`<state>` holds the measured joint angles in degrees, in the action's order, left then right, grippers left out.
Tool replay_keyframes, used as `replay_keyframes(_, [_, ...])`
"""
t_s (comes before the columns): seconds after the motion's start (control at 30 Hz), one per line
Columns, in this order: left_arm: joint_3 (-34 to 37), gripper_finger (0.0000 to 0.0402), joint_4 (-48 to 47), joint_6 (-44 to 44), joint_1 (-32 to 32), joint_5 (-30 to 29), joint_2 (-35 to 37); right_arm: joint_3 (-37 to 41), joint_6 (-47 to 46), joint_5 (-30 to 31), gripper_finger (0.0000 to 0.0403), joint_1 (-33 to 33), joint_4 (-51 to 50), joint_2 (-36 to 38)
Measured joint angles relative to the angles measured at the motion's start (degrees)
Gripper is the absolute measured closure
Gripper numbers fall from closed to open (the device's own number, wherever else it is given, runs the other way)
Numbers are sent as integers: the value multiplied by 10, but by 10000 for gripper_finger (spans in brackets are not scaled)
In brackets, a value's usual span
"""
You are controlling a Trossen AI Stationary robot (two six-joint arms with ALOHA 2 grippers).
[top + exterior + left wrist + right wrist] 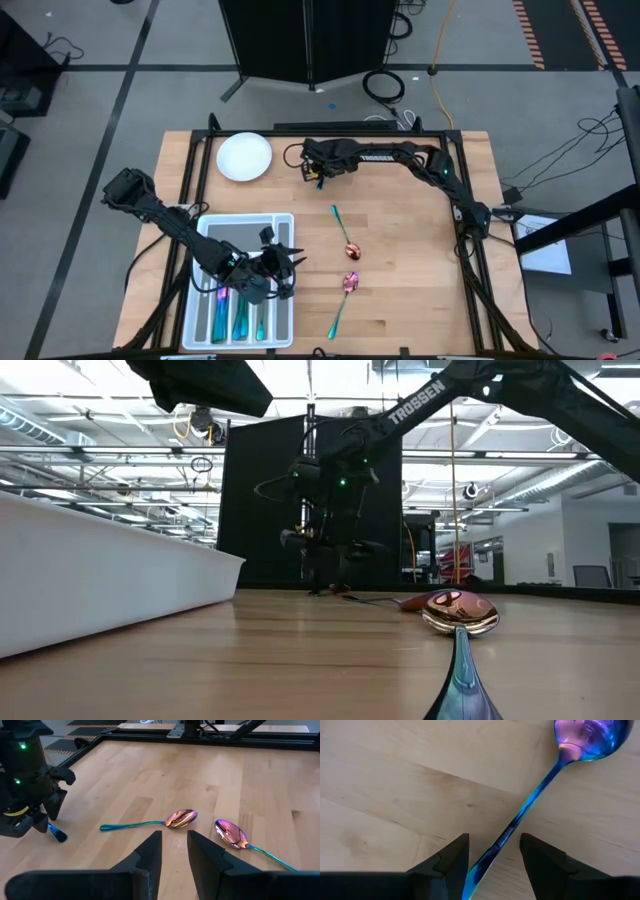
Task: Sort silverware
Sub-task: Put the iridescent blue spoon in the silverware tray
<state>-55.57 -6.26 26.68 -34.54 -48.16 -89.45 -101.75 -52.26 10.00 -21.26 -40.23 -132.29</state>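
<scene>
Over the translucent white compartment tray (200, 225), left gripper (174, 836) slightly apart, holding nothing.
Beyond it on the wooden table (420, 300) lie a nearer iridescent rainbow spoon (342, 305) and a second spoon (342, 230); farthest, the right gripper (492, 842), fingers partly apart, straddles a third spoon (520, 815).

A light wooden counter (410, 250) with a black frame along its edges carries the scene. A round white plate (244, 157) sits near its far left corner. A translucent white compartment tray (205, 225) lies at the near left part of the counter, its long slots running front to back; in the low view its white wall (110, 575) rises at the left. Beyond the counter stands a tall black panel (305, 40), with a coiled black cable (383, 85) and a yellow cable (437, 60) on the grey floor (120, 60).
</scene>
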Motion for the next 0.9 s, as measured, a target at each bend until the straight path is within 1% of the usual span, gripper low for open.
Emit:
replay_keyframes(0.1, [0,308,2,0,0,1,0,-2,0,-2,237,0,-2,-12])
replay_keyframes(0.2, [0,308,3,0,0,2,0,-2,9,0,257,0,-6,-18])
replay_keyframes(0.33, [0,308,3,0,0,2,0,-1,24,8,301,0,-9,-17])
replay_keyframes(0.57, [0,308,3,-1,0,2,0,0,40,3,387,1,-7,-3])
replay_keyframes(0.63, [0,308,3,-1,0,2,0,2,51,2,396,1,-7,4])
replay_keyframes(0.73, [0,308,1,-1,-1,2,0,4,55,-4,395,-1,-21,19])
replay_keyframes(0.9, [0,308,-4,-1,-2,2,0,3,74,-4,399,-4,-37,70])
